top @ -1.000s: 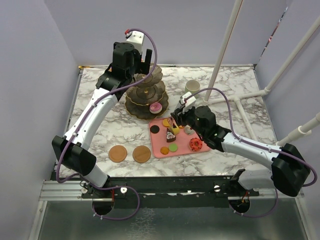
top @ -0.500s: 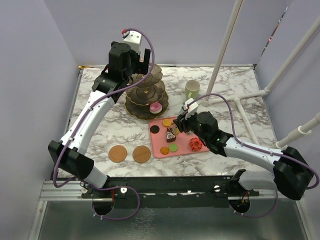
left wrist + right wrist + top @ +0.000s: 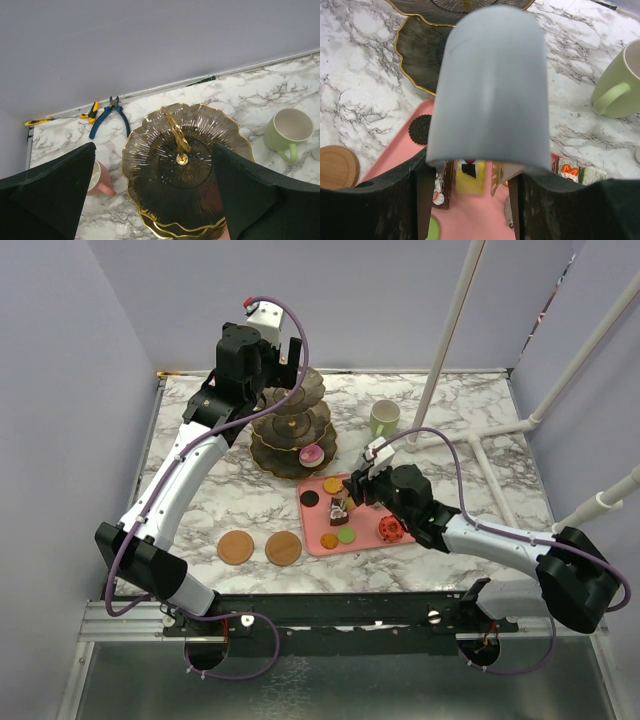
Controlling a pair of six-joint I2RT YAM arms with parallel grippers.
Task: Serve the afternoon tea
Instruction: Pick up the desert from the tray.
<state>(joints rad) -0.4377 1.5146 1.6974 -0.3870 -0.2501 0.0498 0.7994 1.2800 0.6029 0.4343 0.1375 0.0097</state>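
While tiers stack, dark scalloped stand [image 3: 165,180], gold-rimmed

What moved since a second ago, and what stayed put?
The right gripper slid a little toward the near edge and leftward, over the pink tray. The left arm's elbow swung outward; the left gripper kept hovering above the stand. Pastries, stand, green mug and coasters stayed put.

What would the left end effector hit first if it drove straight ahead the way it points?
Probably the gold ring on top of the stand, centred between its open fingers; depth is unclear.
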